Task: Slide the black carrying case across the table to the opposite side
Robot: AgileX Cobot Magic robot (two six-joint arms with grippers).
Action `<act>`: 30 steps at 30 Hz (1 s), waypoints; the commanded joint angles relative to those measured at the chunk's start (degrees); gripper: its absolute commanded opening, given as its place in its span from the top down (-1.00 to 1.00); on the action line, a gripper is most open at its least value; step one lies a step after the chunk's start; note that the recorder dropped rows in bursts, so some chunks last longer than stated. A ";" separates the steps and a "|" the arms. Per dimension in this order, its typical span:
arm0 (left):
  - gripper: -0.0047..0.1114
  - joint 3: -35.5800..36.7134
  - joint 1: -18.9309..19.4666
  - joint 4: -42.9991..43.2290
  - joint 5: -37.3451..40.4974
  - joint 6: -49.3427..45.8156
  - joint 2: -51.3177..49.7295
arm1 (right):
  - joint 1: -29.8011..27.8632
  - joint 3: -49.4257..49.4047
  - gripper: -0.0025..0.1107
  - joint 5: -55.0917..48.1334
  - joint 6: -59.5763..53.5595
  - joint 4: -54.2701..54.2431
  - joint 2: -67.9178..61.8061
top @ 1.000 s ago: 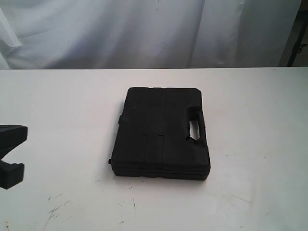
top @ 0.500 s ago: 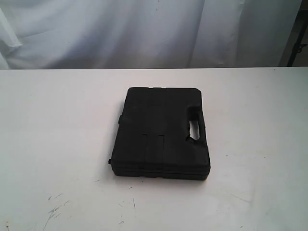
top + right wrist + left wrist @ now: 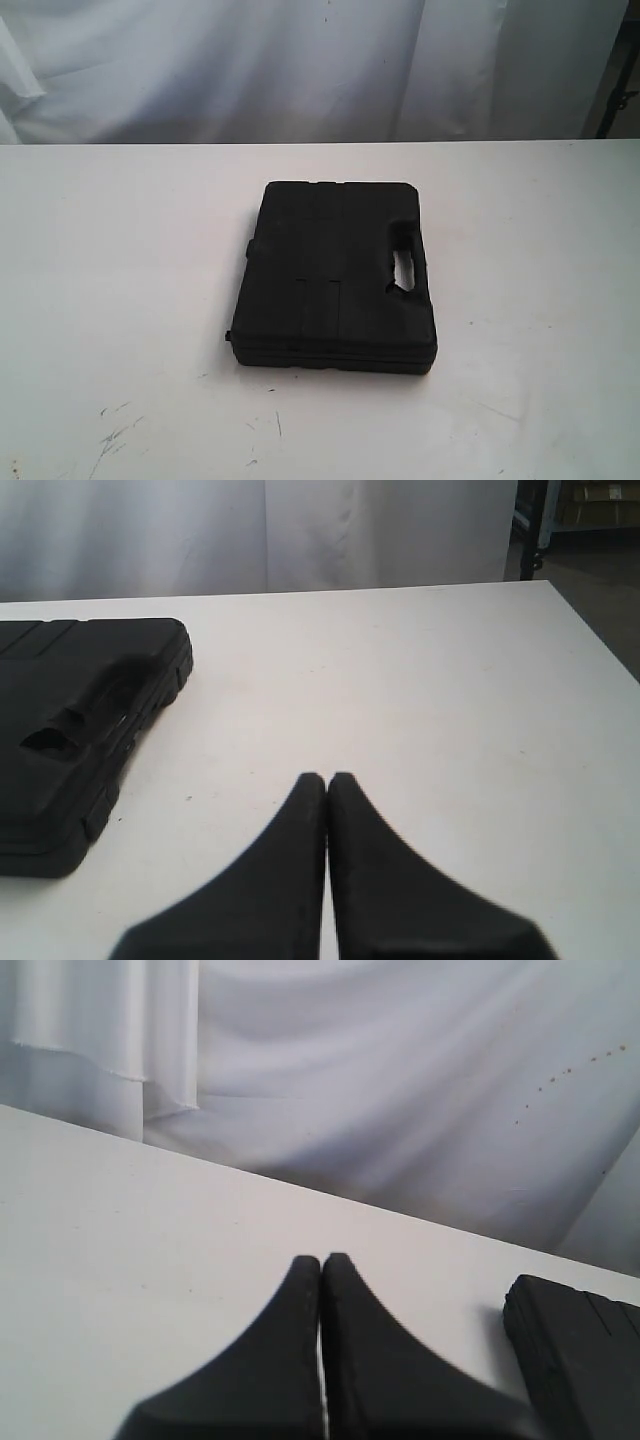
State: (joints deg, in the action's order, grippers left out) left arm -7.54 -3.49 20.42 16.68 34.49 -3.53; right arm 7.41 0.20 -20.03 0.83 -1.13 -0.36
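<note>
The black carrying case (image 3: 335, 275) lies flat near the middle of the white table (image 3: 120, 250), its handle cut-out on its right side. No gripper shows in the exterior view. In the left wrist view my left gripper (image 3: 321, 1260) is shut with nothing in it, over bare tabletop, with a corner of the case (image 3: 580, 1360) off to one side and apart from it. In the right wrist view my right gripper (image 3: 327, 778) is also shut and empty, with the case (image 3: 75, 720) lying apart from it.
White cloth (image 3: 300, 60) hangs behind the table's far edge. Dark scuff marks (image 3: 115, 435) dot the tabletop near its front left. The table's right edge (image 3: 590, 630) and a dark floor with a metal stand (image 3: 535, 520) show in the right wrist view.
The left gripper, seen open at the exterior view's left edge a second ago, has left that view. The case has not moved.
</note>
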 commanded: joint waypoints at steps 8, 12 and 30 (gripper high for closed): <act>0.92 1.25 0.15 -12.93 1.95 -12.59 0.21 | -0.37 -0.20 0.96 0.30 0.01 -0.23 0.36; 0.92 3.28 0.15 -18.68 2.76 -21.16 0.69 | -0.37 -0.20 0.96 0.30 0.01 -0.23 0.36; 0.92 7.54 0.15 -18.13 2.36 -28.18 3.53 | -0.37 -0.20 0.96 0.30 0.01 -0.23 0.36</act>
State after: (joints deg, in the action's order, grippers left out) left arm -0.21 -3.49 2.27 19.76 7.11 -0.25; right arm 7.41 0.20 -20.03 0.83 -1.13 -0.36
